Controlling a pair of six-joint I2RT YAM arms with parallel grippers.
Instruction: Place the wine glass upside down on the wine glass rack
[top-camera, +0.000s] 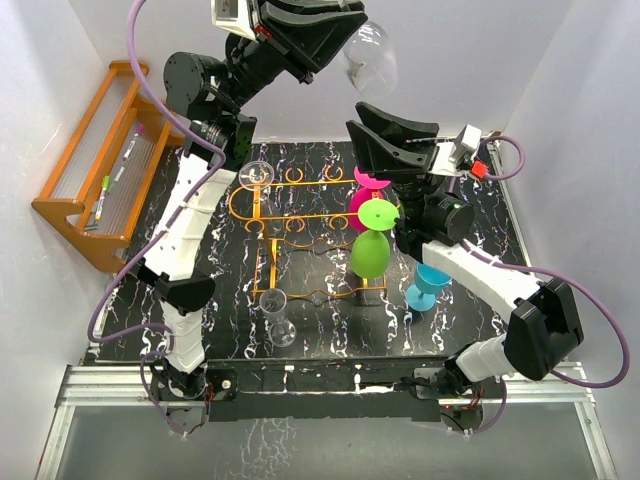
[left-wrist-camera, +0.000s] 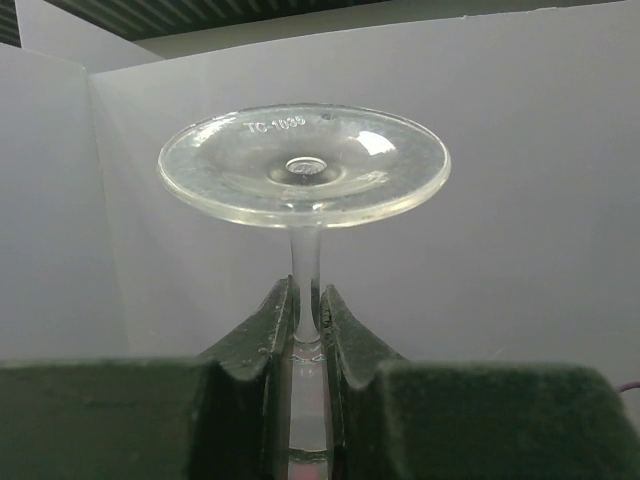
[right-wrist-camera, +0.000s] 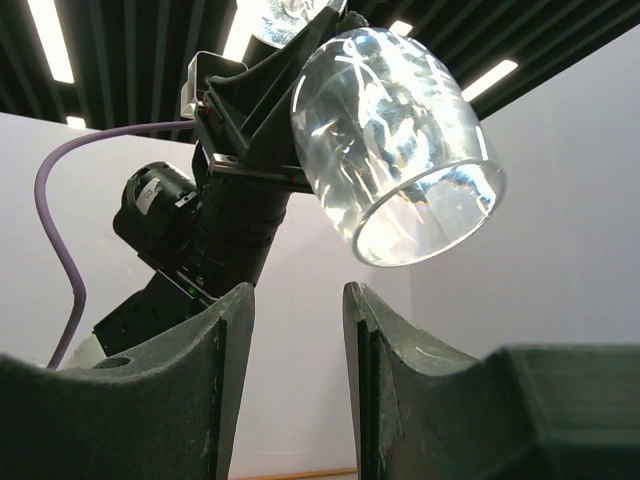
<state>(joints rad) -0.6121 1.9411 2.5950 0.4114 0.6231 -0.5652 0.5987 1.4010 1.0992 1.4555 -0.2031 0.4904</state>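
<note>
Left claw is pinching the glass by its stem, well above the rack, axis tilted, bowl mouth facing the right claw, which is standing partly open and empty just below.

The wine glass hangs high above the wine glass rack, shelf to the left.

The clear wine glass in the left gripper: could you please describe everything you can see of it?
The wine glass is clear, empty glass: a rounded bowl, a thin stem and a flat round foot with moulded lettering. The left gripper is shut on its stem and holds it high in the air, tilted, with the mouth facing down and sideways. Nothing else touches it; the open right gripper sits below, apart.
</note>
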